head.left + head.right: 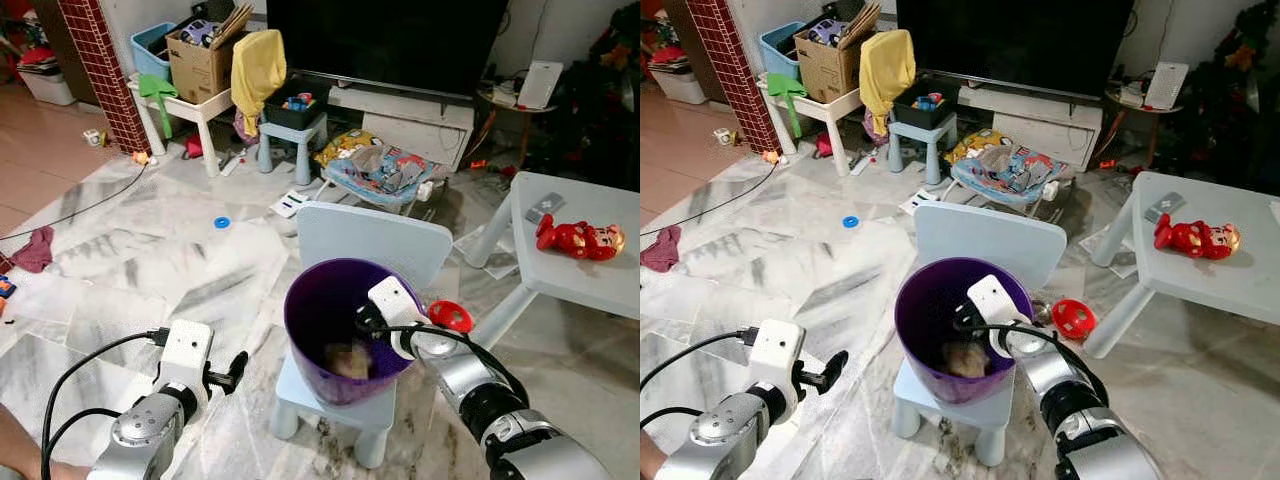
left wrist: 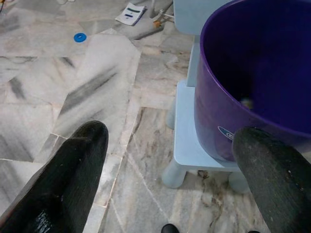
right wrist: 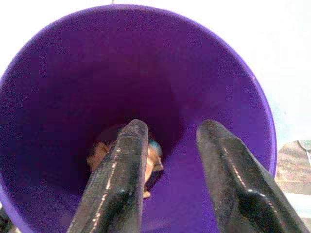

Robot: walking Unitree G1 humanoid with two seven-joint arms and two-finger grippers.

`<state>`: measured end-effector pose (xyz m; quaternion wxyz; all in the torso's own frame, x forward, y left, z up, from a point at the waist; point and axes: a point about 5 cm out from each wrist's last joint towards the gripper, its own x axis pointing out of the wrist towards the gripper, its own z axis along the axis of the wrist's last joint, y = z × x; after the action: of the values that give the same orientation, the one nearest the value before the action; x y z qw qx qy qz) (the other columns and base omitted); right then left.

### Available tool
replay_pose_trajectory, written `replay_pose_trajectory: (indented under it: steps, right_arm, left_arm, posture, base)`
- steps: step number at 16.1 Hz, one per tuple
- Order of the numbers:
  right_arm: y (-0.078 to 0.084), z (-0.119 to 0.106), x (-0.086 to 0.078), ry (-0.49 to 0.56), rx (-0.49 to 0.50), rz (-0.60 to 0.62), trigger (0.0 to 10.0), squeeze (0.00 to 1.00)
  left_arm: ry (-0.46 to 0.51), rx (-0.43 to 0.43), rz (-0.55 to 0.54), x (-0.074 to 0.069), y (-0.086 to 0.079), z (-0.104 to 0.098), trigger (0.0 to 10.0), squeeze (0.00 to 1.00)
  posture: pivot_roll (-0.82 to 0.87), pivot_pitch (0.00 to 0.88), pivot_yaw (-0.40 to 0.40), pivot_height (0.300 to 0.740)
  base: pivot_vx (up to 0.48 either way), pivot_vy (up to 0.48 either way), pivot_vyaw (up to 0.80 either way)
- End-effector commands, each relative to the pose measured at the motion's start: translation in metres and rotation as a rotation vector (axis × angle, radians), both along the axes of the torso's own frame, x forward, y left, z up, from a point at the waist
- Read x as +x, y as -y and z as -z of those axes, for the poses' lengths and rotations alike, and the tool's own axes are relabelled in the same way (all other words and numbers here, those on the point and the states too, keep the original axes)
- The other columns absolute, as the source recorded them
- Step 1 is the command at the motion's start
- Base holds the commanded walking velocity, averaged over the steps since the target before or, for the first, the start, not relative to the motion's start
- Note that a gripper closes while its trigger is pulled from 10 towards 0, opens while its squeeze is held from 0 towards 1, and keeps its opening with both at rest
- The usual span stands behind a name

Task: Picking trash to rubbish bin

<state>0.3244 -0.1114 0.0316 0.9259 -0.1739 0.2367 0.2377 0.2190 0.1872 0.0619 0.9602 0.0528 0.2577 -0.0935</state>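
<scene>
While your right hand (image 3: 167,174) hangs empty, fingers parted, inside the round purple plastic bin (image 1: 310,310) over the crumpled tan trash (image 1: 350,360), the drop looks finished; withdraw upward next.

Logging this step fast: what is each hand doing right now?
Left hand: open, holding nothing, beside the purple bin.
Right hand: open, holding nothing, inside the bin above the trash.

Purple bin (image 1: 345,330) upright on small pale-blue chair (image 1: 340,405) — trash inside.
Crumpled tan trash (image 3: 99,154) lies at bin bottom, directly below right gripper (image 3: 167,141) — fingers apart, inside the rim.
</scene>
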Motion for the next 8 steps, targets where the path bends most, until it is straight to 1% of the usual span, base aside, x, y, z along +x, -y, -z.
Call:
replay_pose_trajectory:
  steps: [1,2,3,4,5,6,7,8]
  right_arm:
    - [0.002,-0.010,0.006,0.065,0.055,0.034,10.0,1.00]
    - [0.001,-0.024,0.011,0.153,0.175,0.077,10.0,1.00]
    - [0.002,-0.036,0.014,0.209,0.306,0.132,10.0,0.00]
    - [0.007,-0.043,0.014,0.267,0.340,0.162,10.0,0.00]
    - [0.013,-0.049,0.013,0.319,0.347,0.187,10.0,0.00]
    - [0.022,-0.054,0.012,0.356,0.378,0.243,10.0,0.00]
    - [0.032,-0.058,0.011,0.373,0.418,0.297,10.0,0.00]
    - [0.042,-0.061,0.008,0.394,0.430,0.342,10.0,0.00]
  left_arm:
    - [0.028,-0.007,0.005,0.003,0.002,-0.006,10.0,1.00]
    - [0.087,-0.018,-0.010,0.008,0.003,-0.013,10.0,1.00]
    - [0.167,-0.045,-0.042,0.015,0.003,-0.022,10.0,1.00]
    - [0.233,-0.065,-0.060,0.021,0.003,-0.031,10.0,1.00]
    - [0.283,-0.071,-0.066,0.025,0.004,-0.038,10.0,1.00]
    - [0.325,-0.079,-0.073,0.029,0.004,-0.045,10.0,1.00]
    - [0.354,-0.080,-0.081,0.031,0.004,-0.049,10.0,1.00]
    - [0.376,-0.076,-0.091,0.033,0.003,-0.052,10.0,1.00]
  posture:
    - [0.16,0.005,-0.039,0.740]
    - [0.16,0.002,-0.041,0.740]
    - [0.15,0.003,-0.041,0.740]
    - [0.14,0.001,-0.041,0.740]
    - [0.14,0.001,-0.041,0.740]
    - [0.12,0.000,-0.041,0.740]
    - [0.10,0.000,-0.039,0.740]
    - [0.09,0.000,-0.037,0.740]
  base:
    - [0.000,0.000,0.00]
    - [0.000,0.000,0.00]
    - [0.000,0.000,0.00]
    - [0.000,0.000,0.00]
    - [0.000,0.000,0.00]
    - [0.000,0.000,0.00]
    - [0.000,0.000,0.00]
    - [0.000,0.000,0.00]
